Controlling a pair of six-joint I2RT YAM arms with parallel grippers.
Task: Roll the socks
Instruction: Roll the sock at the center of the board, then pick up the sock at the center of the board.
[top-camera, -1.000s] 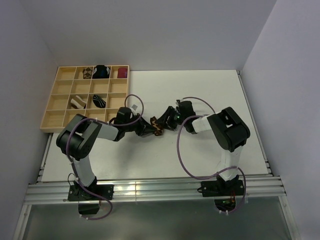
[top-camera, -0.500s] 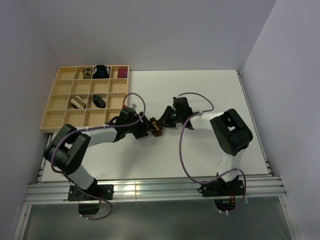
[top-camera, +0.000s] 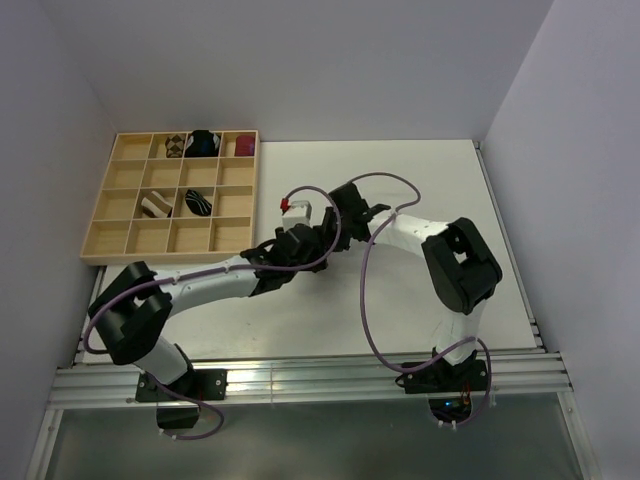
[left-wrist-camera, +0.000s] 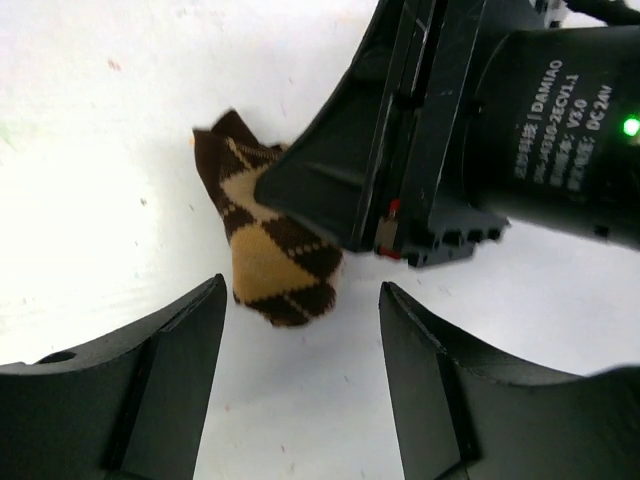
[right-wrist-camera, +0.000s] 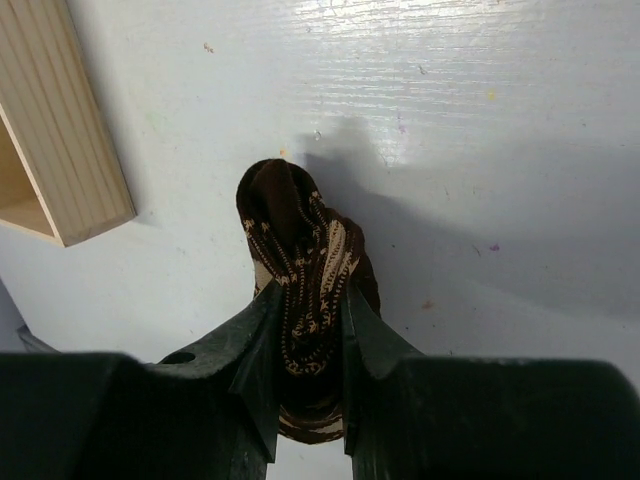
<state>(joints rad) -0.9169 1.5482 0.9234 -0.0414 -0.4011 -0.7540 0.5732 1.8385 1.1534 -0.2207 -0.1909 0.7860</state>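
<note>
Clamping argyle sock (right-wrist-camera: 300, 235), right end effector (right-wrist-camera: 308, 300); left end effector (left-wrist-camera: 300, 300) apart; white table (top-camera: 440, 190), grey walls (top-camera: 300, 60).

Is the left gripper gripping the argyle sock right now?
No, the left gripper stands open, its fingers not touching the argyle sock, which the right gripper pinches.

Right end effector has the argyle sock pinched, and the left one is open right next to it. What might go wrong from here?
1. Collision: the left end effector hangs open right beside the right end effector; closing in may knock them together.
2. The argyle sock is pinched at one bunched part, and the rest lies loose, so it may unroll or slip out.
</note>
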